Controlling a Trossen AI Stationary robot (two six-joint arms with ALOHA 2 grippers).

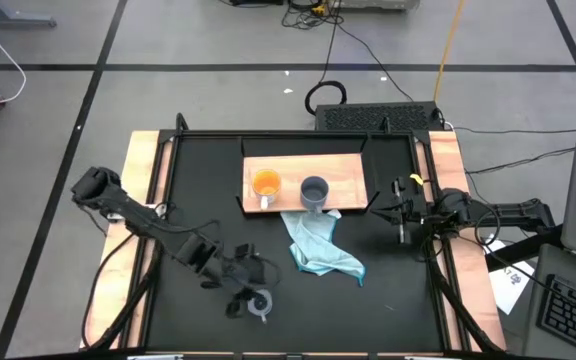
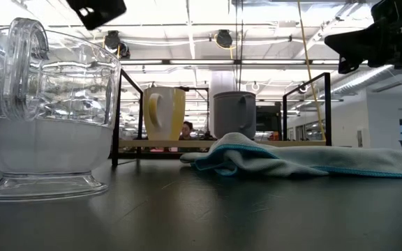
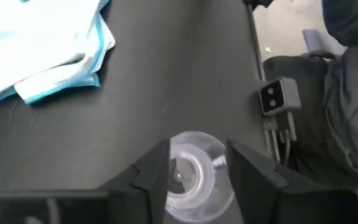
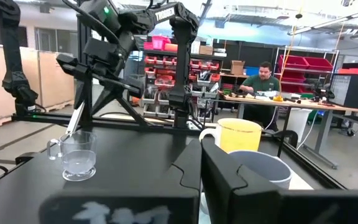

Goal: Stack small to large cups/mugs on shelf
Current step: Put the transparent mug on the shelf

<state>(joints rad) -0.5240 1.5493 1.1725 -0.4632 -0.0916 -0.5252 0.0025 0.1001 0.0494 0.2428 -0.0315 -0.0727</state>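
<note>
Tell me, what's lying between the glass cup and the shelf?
The light blue cloth lies crumpled on the table between the glass cup and the shelf; the high view shows it.

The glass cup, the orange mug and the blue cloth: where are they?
glass cup (image 1: 259,304), high view, on its rim.
orange mug (image 1: 266,183), high view, on its orange inside.
blue cloth (image 1: 318,246), high view, on its folded middle.

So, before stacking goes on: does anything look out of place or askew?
The glass cup stands alone at the table's near edge, between the left gripper's parted fingers, far from the shelf. A crumpled blue cloth lies against the shelf's front.
</note>
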